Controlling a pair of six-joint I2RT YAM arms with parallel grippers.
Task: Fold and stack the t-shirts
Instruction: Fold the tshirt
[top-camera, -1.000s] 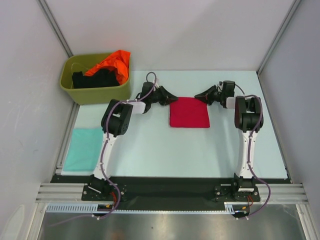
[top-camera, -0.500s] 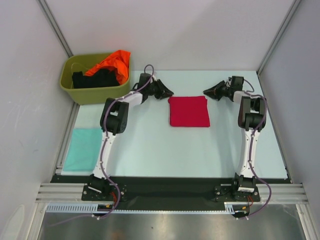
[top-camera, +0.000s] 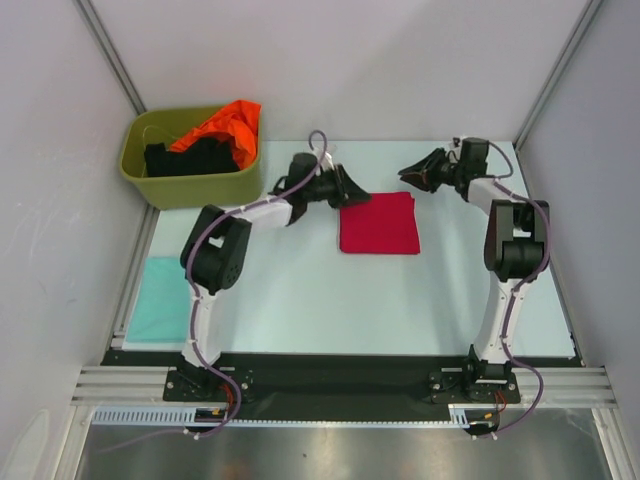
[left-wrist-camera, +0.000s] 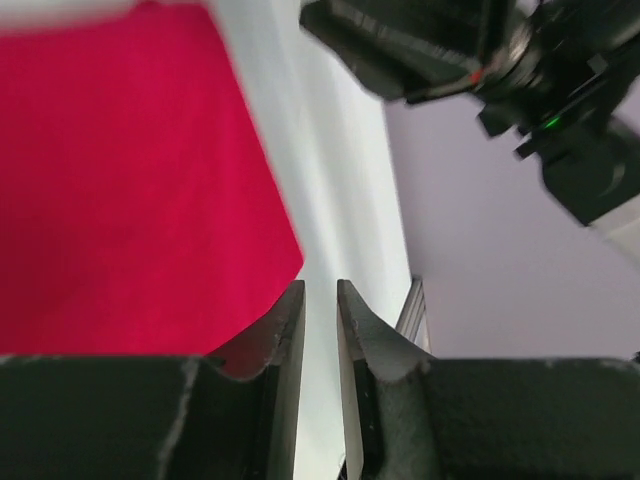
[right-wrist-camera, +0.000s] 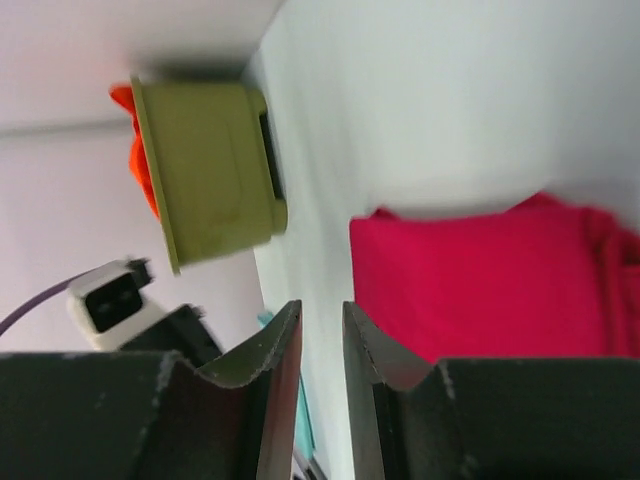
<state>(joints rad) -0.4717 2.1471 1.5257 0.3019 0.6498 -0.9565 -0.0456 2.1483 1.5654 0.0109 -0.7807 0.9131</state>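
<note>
One crimson t-shirt: folded square, centre.
Left gripper, right gripper: narrowly parted, empty.
Change we see: both shifted; it lies unmoved.

1. left arm: stretched forward and to the right. The left gripper is at the far left corner of the crimson shirt, jaws a narrow slit apart, nothing between them.
2. right arm: reaching forward, wrist turned leftward. The right gripper is just beyond the shirt's far right corner, jaws narrowly parted, empty.
</note>
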